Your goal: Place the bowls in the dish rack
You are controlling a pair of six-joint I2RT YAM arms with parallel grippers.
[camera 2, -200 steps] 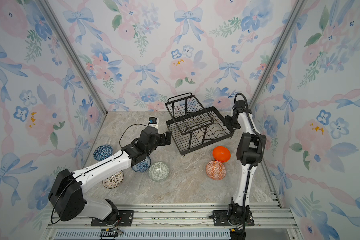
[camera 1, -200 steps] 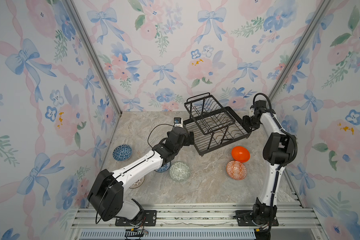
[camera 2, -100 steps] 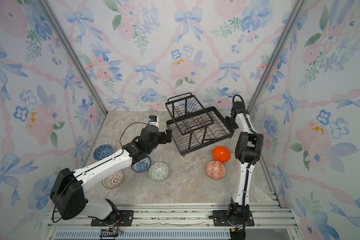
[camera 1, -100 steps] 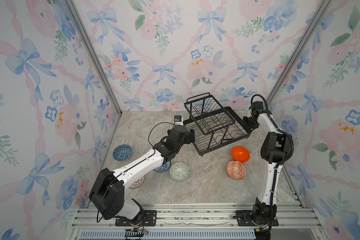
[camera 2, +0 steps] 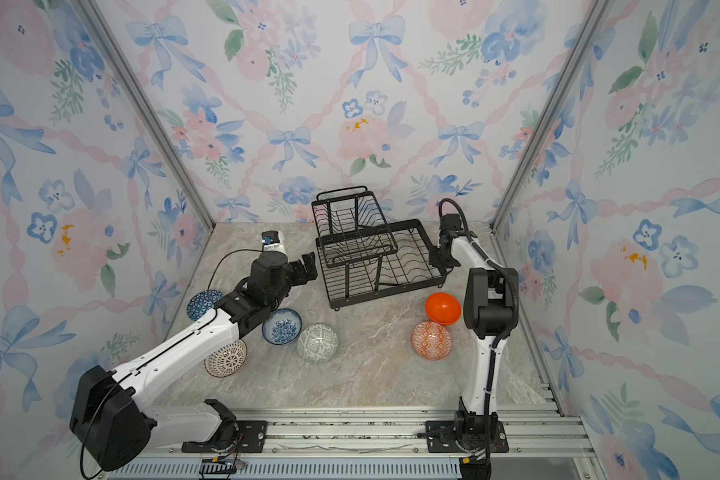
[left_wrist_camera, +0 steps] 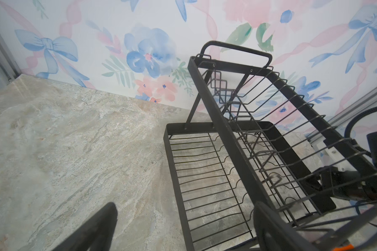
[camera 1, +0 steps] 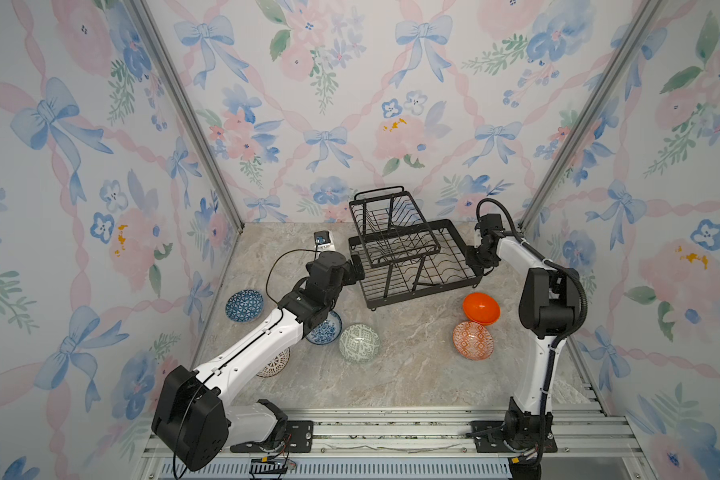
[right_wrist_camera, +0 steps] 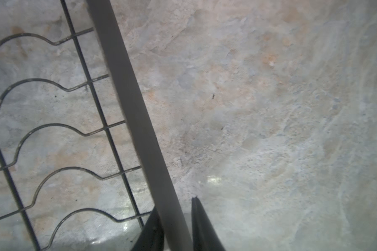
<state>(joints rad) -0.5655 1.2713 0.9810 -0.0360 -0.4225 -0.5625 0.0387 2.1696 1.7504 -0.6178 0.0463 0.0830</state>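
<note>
1. Black wire two-tier dish rack (camera 1: 425,294): stands upright at the rear centre of the marble-look tabletop (camera 1: 412,374), close to the floral back wall. Carries a raised slotted basket and handle loop over its left part, with a wide flat tray below.
2. Small round bowls: all rest on the tabletop in front of the rack, none touching it.
   - Left group: dark-blue geometric bowl (camera 1: 244,305) near the left wall; blue-white floral bowl (camera 1: 329,332), partly hidden under the left arm; green-white geometric bowl (camera 1: 359,343) just beside it; white bowl with brown lattice pattern (camera 2: 225,358), nearest the front, partly under the same arm.
   - Right group: plain glossy orange bowl (camera 1: 481,307) and orange-white patterned bowl (camera 1: 473,340), just beside each other, near the right arm.
3. Right gripper (right_wrist_camera: 174,204): sits at the rack's right end, jaws drawn narrow astride the flat rim bar of the lower tray. One finger (right_wrist_camera: 152,230) lies against the bar, the second just beside it. A completed pinch cannot be confirmed.
4. Left gripper (camera 2: 308,266): jaws spread wide, holding nothing, just beside the rack's left end in both top views.
</note>
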